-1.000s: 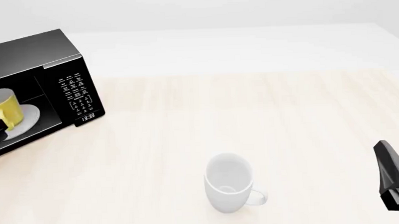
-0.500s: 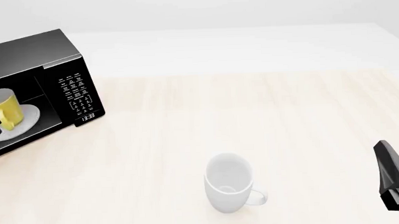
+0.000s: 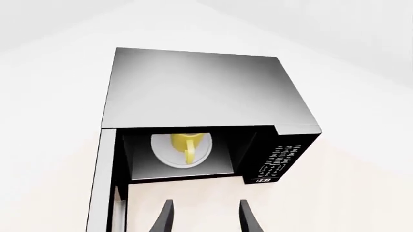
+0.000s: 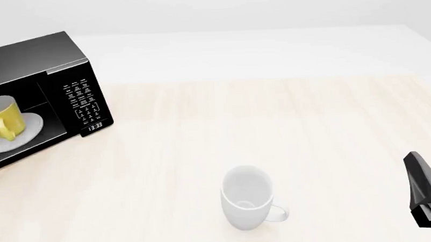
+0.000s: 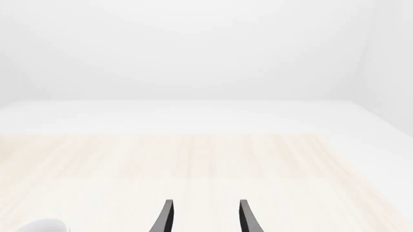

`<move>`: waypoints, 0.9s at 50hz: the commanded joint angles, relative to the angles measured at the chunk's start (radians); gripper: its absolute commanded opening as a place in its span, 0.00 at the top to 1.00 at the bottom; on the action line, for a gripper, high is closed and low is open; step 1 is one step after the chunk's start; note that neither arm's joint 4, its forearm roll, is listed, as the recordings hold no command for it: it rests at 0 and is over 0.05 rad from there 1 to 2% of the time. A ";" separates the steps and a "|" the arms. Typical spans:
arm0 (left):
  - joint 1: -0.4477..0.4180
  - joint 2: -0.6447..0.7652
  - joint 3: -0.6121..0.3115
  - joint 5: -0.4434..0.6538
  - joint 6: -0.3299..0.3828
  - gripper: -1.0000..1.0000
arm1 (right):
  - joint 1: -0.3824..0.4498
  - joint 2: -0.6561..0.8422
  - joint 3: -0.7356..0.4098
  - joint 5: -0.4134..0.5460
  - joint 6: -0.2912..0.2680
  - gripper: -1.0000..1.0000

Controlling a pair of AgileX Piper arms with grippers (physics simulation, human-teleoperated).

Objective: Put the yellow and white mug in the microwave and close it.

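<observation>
The yellow and white mug [image 4: 2, 119] stands upright on the round white plate [image 4: 30, 125] inside the black microwave [image 4: 34, 57], handle toward the opening. The left wrist view looks into the cavity from outside and above: the mug [image 3: 187, 145] sits well beyond my left gripper [image 3: 205, 220], which is open and empty. The microwave door [image 3: 102, 186] stands swung open. My left gripper is out of the front view. My right gripper [image 4: 416, 165] hovers at the table's near right; its fingers [image 5: 166, 217] are spread with nothing between them.
A larger all-white mug [image 4: 247, 198] stands at the near middle of the table, handle to the right; its rim [image 5: 40, 226] shows at the edge of the right wrist view. The microwave's keypad and clock panel [image 4: 84, 104] face the table's middle.
My left gripper has let go of the yellow and white mug and backed out of the microwave, leaving the front view. The mug stays on the plate. The right arm has not moved.
</observation>
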 commanded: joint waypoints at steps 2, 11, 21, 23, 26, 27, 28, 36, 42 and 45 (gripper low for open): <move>0.030 -0.090 -0.069 0.118 0.006 0.00 | 0.000 0.000 0.000 0.000 0.000 0.00; 0.055 -0.114 -0.123 0.178 -0.006 0.00 | 0.000 0.000 0.000 0.000 0.000 0.00; 0.085 -0.121 -0.153 0.204 -0.013 0.00 | 0.000 0.000 0.000 0.000 0.000 0.00; 0.095 -0.125 -0.166 0.216 -0.018 0.00 | 0.000 0.000 0.000 0.000 0.000 0.00; 0.115 -0.131 -0.175 0.226 -0.019 0.00 | 0.000 0.000 0.000 0.000 0.000 0.00; 0.127 -0.135 -0.179 0.231 -0.017 0.00 | 0.000 0.000 0.000 0.000 0.000 0.00; 0.129 -0.136 -0.182 0.234 -0.017 0.00 | 0.000 0.000 0.000 0.000 0.000 0.00; 0.164 -0.152 -0.208 0.271 -0.023 0.00 | 0.000 0.000 0.000 0.000 0.000 0.00; 0.189 -0.156 -0.224 0.287 -0.028 0.00 | 0.000 0.000 0.000 0.000 0.000 0.00; 0.207 -0.160 -0.230 0.292 -0.031 0.00 | 0.000 0.000 0.000 0.000 0.000 0.00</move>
